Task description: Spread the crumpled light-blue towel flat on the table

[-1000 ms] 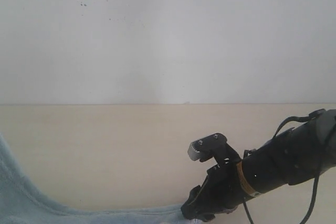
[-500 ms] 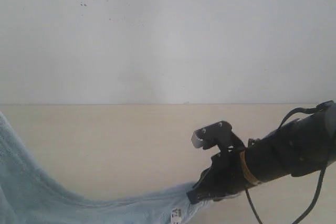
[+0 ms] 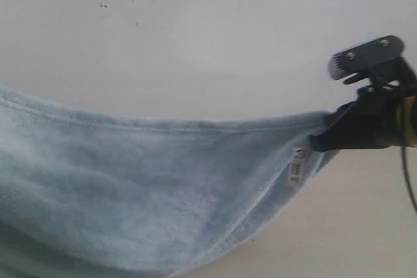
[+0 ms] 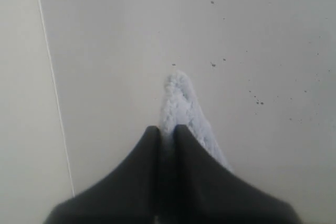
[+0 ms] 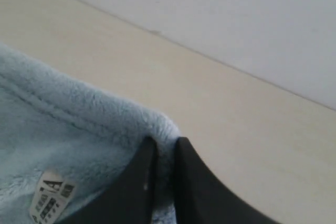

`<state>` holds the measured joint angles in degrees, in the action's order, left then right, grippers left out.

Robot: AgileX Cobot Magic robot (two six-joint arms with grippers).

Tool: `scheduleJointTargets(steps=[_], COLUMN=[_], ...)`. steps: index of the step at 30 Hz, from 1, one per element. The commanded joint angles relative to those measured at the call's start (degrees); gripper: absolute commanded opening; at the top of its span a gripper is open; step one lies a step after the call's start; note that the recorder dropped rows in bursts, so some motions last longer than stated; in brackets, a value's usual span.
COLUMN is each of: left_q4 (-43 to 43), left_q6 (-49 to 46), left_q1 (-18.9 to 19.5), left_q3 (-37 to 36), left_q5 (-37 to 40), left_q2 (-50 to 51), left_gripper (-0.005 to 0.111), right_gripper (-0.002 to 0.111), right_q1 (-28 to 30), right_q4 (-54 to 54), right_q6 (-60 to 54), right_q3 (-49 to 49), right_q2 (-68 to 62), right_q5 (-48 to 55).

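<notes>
At 3 o'clock in the exterior view, right claw (image 3: 322,140) clamps the towel (image 3: 150,187) corner beside its label (image 3: 296,166); left claw (image 4: 167,134) pinches another tip. Towel sags above the table (image 3: 352,226). Risk: shallow grips may slip, or the slack middle may fold on lowering.

Shows the right gripper (image 5: 164,149) pinching a hemmed corner of the fluffy pale-blue towel (image 5: 79,140), its white printed label (image 5: 50,196) close by; beyond, beige table (image 5: 173,82) meets off-white wall (image 5: 236,19).
</notes>
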<state>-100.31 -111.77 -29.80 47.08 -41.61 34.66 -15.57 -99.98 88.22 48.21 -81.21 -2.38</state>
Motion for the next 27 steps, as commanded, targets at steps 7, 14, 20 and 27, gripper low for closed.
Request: scheduleJointTargets(steps=[7,14,20,27], left_q4=[0.4,0.4,0.4,0.4], left_q6=[3.4,2.4,2.2,1.3], left_q1=[-0.1,-0.1,-0.1,-0.1], left_q3=[-5.7,-8.5,-10.7,-11.7], left_q5=[1.7,-1.3,-2.7,-3.9], left_q2=[-1.3,-3.4,-7.5,-10.3], left_gripper=[0.008,0.008,0.008,0.008], right_gripper=[0.009,0.009,0.009,0.009], right_q1=[10.4,10.4,10.4,10.4], right_q4=[0.0,0.0,0.0,0.0], right_q6=[1.6,1.0,-1.8,-1.8], right_q3=[-2.9,-6.4,-14.9,-16.3], right_q2=[14.2,22.2,28.2,31.9], right_q5=[-10.8,-3.6,5.6,7.1])
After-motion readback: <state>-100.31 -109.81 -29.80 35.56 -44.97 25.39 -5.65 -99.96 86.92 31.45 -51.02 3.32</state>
